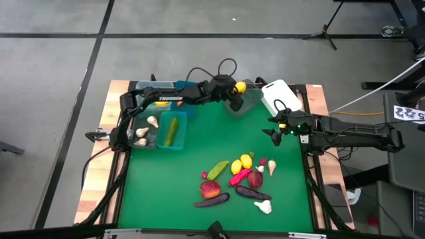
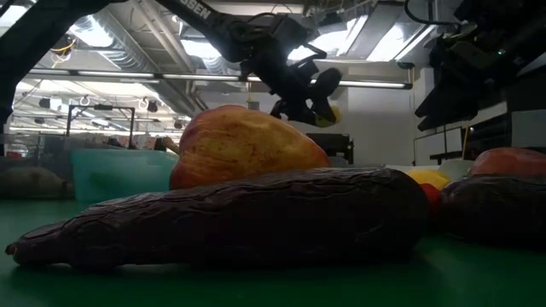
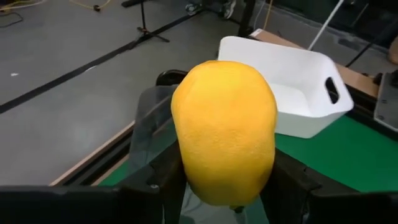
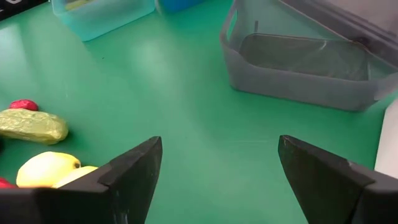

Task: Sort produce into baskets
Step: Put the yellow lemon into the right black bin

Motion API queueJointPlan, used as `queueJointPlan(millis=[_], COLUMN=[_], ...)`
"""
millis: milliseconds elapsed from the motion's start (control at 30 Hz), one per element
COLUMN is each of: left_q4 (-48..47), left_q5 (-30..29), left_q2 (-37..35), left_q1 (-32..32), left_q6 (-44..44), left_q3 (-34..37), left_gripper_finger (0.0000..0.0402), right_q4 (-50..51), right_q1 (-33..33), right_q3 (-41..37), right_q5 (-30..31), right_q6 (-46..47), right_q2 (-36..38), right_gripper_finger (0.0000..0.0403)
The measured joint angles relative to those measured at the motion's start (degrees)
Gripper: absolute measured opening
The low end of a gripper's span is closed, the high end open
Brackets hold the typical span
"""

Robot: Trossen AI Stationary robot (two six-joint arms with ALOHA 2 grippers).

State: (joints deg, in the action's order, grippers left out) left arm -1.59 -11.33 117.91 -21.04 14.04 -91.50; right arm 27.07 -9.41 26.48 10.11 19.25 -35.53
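Note:
My left gripper (image 1: pixel 235 88) is shut on a yellow lemon (image 3: pixel 225 130) held over the grey translucent basket (image 1: pixel 244 104) at the table's far side; it also shows in the low view (image 2: pixel 317 95). My right gripper (image 4: pixel 217 180) is open and empty above the green mat, right of centre (image 1: pixel 275 133). The white basket (image 1: pixel 280 97) stands beside the grey one. The teal basket (image 1: pixel 171 131) holds a green cucumber (image 1: pixel 172 130). Loose lemons (image 1: pixel 241 163), a red apple (image 1: pixel 210 190), eggplants (image 1: pixel 253 193), a pepper (image 1: pixel 240 177) and garlic (image 1: pixel 263 206) lie on the near mat. My left gripper pinches the lemon by its two opposite sides (image 3: pixel 186 174) between its two fingers (image 3: pixel 158 186), low on the fruit as the wrist view shows it. The lemon is lifted clear, above the grey basket's rim (image 3: pixel 146 118).
Garlic bulbs (image 1: pixel 142 136) lie at the far left beside the teal basket, and a lemon (image 1: pixel 161 103) sits in the translucent basket left of the blue one. A green vegetable (image 1: pixel 217 170) lies left of the loose lemons. Bare green mat lies between the baskets and the produce pile.

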Motion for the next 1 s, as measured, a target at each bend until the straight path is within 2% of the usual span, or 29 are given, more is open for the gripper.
queueJointPlan(millis=[167,367,467,733,867,1000], left_q4=[2.2,3.8,2.9,-16.4,-20.2,-22.1], left_q5=[1.0,2.1,2.5,3.5,3.5,5.7], left_q2=[0.0,0.5,2.6,11.0,13.1,14.0], left_q1=[0.0,-0.4,-0.9,-1.4,-1.7,-2.8], left_q6=[-1.5,-3.7,-3.7,-4.9,-3.9,-1.1], left_q3=[0.0,-0.1,-2.4,-18.0,-21.8,-21.9], left_gripper_finger=[0.0163,0.0163,0.0163,0.0163,0.0163,0.0163], right_q4=[0.0,-0.7,-1.1,-1.0,-1.1,-1.1], right_q1=[0.0,0.0,0.0,0.0,0.0,0.0], right_q3=[0.0,0.0,0.0,0.0,0.0,0.0], right_q5=[0.1,3.0,4.0,3.9,3.9,3.9], right_q6=[0.0,1.2,2.6,4.8,3.7,3.0], right_q2=[0.0,0.0,0.0,0.0,0.0,0.0], right_gripper_finger=[0.0319,0.0319,0.0319,0.0319,0.0319,0.0319])
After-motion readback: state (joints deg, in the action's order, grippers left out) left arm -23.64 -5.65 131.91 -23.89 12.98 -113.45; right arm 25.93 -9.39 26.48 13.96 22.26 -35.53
